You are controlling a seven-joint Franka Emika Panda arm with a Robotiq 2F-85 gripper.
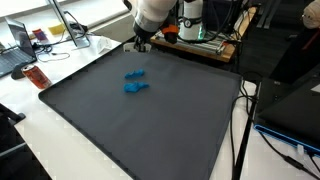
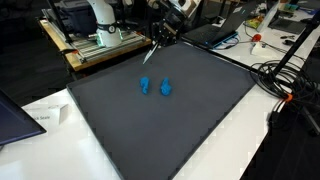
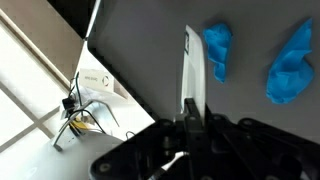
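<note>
a dark mat (image 1: 110, 125) covers a lab table; the gripper (image 2: 160, 40) pinches a thin white stick (image 3: 193, 65) by its end, so the free tip points toward the blue pieces (image 1: 135, 83).

Mat (image 1: 150, 130) lies open around two blue lumps (image 1: 135, 83).

Mat (image 2: 120, 120) lies flat on table (image 2: 250, 130) & carries a lump (image 2: 146, 85) & a second lump (image 2: 166, 88) side by side nr its middle, small gap btw them. Gripper (image 2: 158, 42) hangs over the mat's far edge, behind both, in both exterior views. In wrist view the slim tool (image 3: 193, 65) sticks out fwd from the gripper w/ both lumps to its right: one just beside it, the other further out.
</note>
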